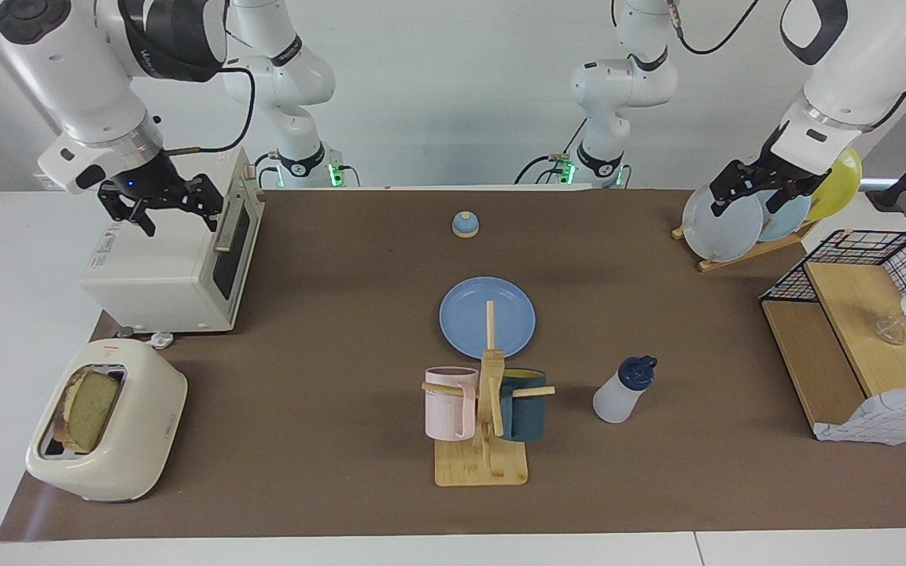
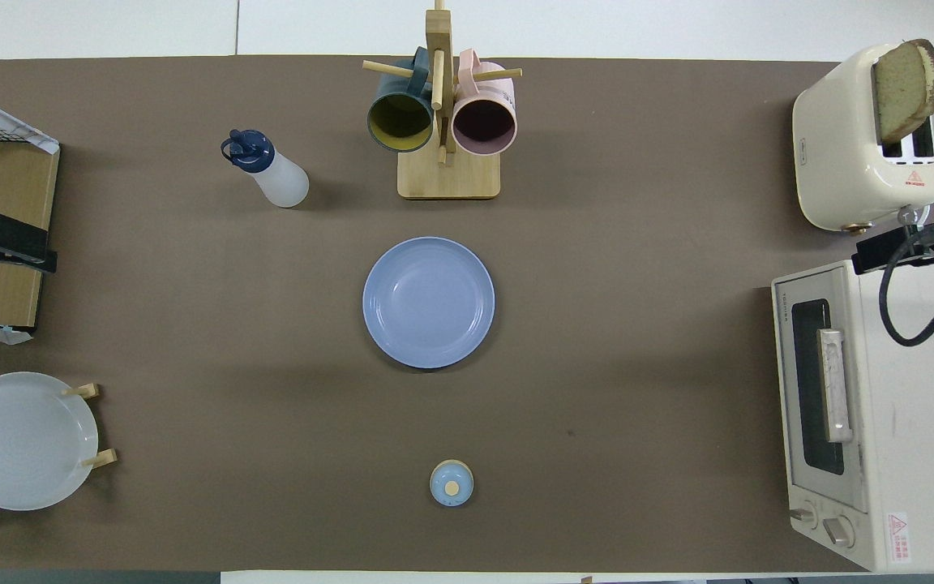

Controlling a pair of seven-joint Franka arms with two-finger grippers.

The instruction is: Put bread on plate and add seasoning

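Note:
The bread (image 1: 90,409) (image 2: 905,85) stands upright in a slot of the cream toaster (image 1: 134,440) (image 2: 836,154) at the right arm's end. The periwinkle plate (image 1: 465,318) (image 2: 428,302) lies bare at the table's middle. The seasoning (image 1: 622,391) (image 2: 268,170), a translucent bottle with a navy cap, stands upright farther from the robots than the plate, toward the left arm's end. My right gripper (image 1: 178,216) (image 2: 905,243) hangs open over the toaster oven. My left gripper (image 1: 745,203) (image 2: 9,243) hangs open near the wire shelf. Neither holds anything.
A white toaster oven (image 1: 178,267) (image 2: 840,405) sits beside the toaster. A wooden mug tree (image 1: 488,409) (image 2: 443,122) with two mugs stands just past the plate. A bell (image 1: 465,225) (image 2: 452,483) lies near the robots. A plate rack (image 1: 724,224) (image 2: 21,438) and a wire shelf (image 1: 854,330) fill the left arm's end.

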